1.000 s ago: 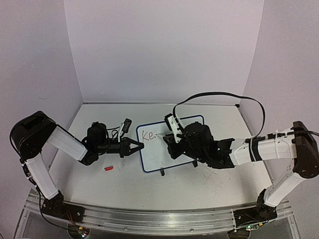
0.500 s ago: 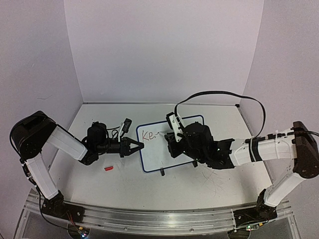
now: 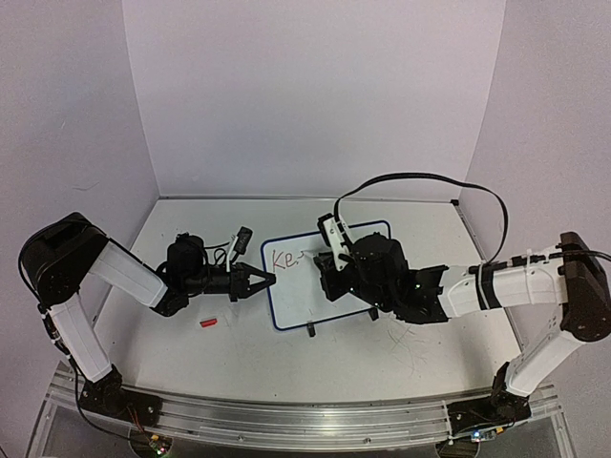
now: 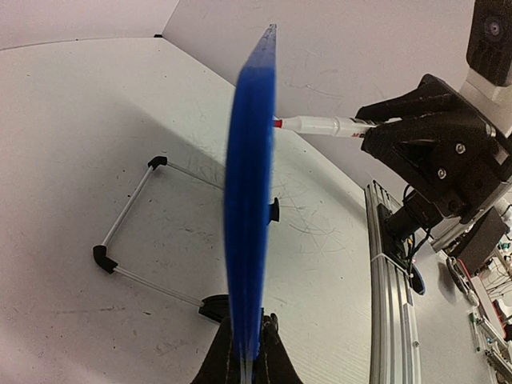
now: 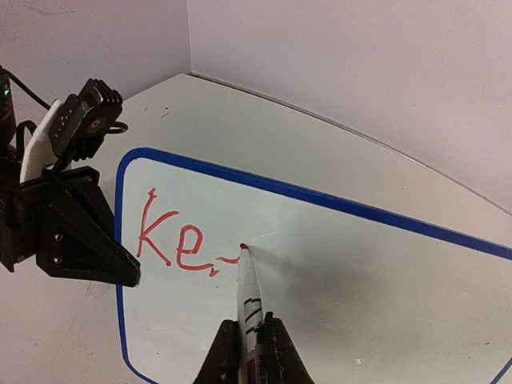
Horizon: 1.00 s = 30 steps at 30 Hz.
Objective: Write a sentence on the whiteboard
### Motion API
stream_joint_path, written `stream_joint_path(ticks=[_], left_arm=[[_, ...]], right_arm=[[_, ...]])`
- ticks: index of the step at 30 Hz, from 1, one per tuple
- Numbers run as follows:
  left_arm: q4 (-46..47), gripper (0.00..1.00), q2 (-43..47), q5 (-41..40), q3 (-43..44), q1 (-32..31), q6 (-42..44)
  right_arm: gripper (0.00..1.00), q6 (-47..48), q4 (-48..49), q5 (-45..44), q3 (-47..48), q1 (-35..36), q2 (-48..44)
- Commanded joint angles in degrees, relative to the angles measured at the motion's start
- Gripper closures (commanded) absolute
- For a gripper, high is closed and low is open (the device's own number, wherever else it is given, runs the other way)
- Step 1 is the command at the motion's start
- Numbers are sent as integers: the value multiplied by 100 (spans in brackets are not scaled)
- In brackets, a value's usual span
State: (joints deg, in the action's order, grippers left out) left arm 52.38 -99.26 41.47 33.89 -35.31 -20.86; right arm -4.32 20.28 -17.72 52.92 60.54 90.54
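We hold the board (image 4: 250,200) edge-on.
Our left gripper (image 4: 246,360) clamps its blue rim from the left; our right gripper (image 4: 378,133) presses a marker (image 4: 320,125) against its side.

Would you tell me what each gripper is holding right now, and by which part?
The left gripper pinches the whiteboard by its blue-rimmed edge. The right gripper holds the red marker by its barrel.

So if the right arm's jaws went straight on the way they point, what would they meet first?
The whiteboard. The right jaws grip a red-tipped marker whose tip seems to touch the board's face, just past the red "Ke", so nothing else lies between.
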Motion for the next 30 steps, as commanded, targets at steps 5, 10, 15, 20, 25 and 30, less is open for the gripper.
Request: stream_joint_path(ticks=[5,10,15,20,25,30], left_arm=[[-184,100,200,-99,56,15,214],[-192,100,206,-105,48,15,218],[-191,100,199,-113,56,15,222],[-198,100,212,-113,56,15,223],[-202,100,213,-116,65,15,214],[-215,100,214,-120,74,15,214]], right_arm=[[100,12,97,143,272,-55,232],[100,-63,-24,162,243,-55,232],[100,-131,-128,177,146,-56,162],[100,-176,-213,207,27,-46,90],[100,-216,-266,210,-86,-40,31],[100,-244,-319,210,-148,-39,-28]])
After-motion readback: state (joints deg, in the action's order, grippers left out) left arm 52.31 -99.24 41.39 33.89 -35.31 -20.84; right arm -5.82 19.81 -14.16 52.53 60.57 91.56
